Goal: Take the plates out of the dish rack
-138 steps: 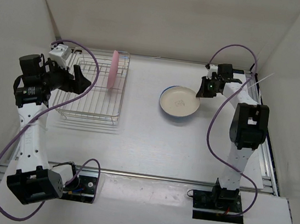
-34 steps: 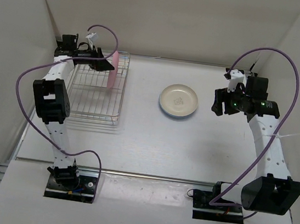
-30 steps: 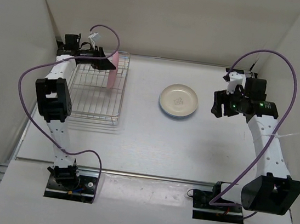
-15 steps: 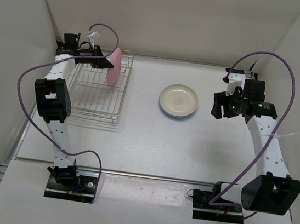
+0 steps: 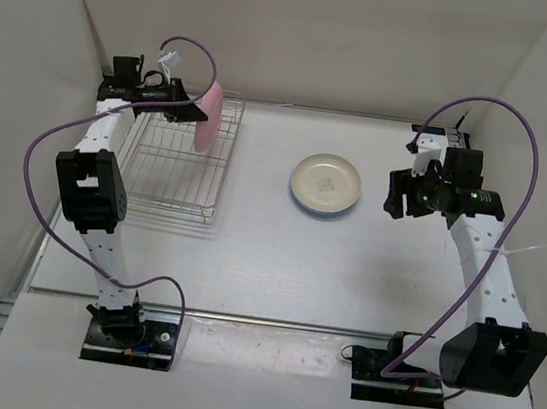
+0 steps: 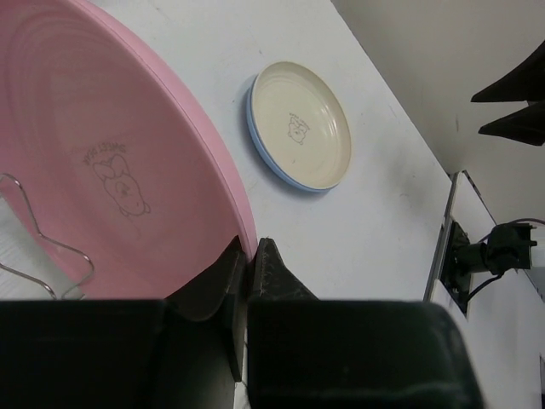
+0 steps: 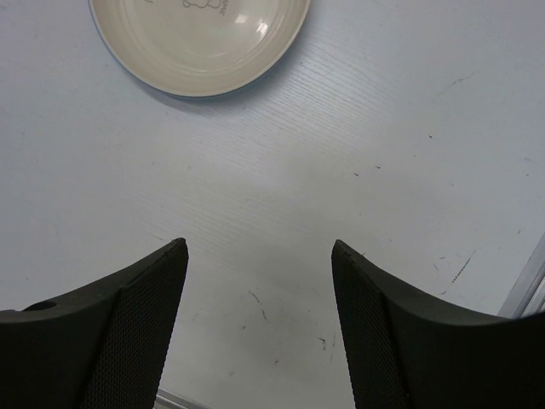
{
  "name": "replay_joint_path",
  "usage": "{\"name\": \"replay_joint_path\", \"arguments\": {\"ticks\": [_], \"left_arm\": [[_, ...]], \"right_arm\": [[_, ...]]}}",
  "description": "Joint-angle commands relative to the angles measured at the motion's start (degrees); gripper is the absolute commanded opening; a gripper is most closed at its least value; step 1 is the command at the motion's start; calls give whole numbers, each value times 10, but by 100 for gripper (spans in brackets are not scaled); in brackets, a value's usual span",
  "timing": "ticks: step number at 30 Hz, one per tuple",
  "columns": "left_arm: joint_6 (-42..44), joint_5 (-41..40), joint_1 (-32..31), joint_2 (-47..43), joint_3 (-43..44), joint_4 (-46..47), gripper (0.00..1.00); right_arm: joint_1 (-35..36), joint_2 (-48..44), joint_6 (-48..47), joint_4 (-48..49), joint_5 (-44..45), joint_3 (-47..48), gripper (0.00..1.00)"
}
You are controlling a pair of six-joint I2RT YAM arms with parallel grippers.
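The pink plate (image 5: pixel 207 118) stands on edge over the far right part of the silver dish rack (image 5: pixel 173 166). My left gripper (image 5: pixel 183 107) is shut on its rim; in the left wrist view the two fingers (image 6: pixel 249 247) pinch the edge of the pink plate (image 6: pixel 102 170), with a rack wire (image 6: pixel 51 247) below. The cream plate (image 5: pixel 326 182) lies flat mid-table, stacked on the light blue plate (image 6: pixel 260 145), of which only the rim shows. My right gripper (image 5: pixel 396 192) hangs open and empty to their right, and the cream plate (image 7: pixel 200 38) lies beyond its fingertips (image 7: pixel 260 247).
White walls enclose the table on the left, back and right. A purple cable (image 5: pixel 61 136) loops beside the left arm and another arcs over the right arm (image 5: pixel 506 124). A metal rail (image 5: pixel 258 320) runs along the near table edge.
My left gripper has shut on the pink plate's rim and lifted it a little up and back, and the rack's far corner has shifted with it. The right arm has moved up and away from the cream plate, and its gripper has opened.
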Motion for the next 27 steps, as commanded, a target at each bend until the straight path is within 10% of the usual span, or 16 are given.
{"name": "replay_joint_path", "arguments": {"ticks": [1,10,19,27], "left_arm": [[-18,-3,-3,-103,-11,26,11],[152,-71,-47,-226,136,-225,11],[387,-591,-434,-469,-128,-335,11],[447,-924,-625,-474,-216,-436,11]], "right_arm": [[0,-23,5,16,-16,-7,72],[0,8,34,-17,-45,62,70],[-25,88,7,-196,-180,281,70],[2,94,-49,-262,-207,347,70]]}}
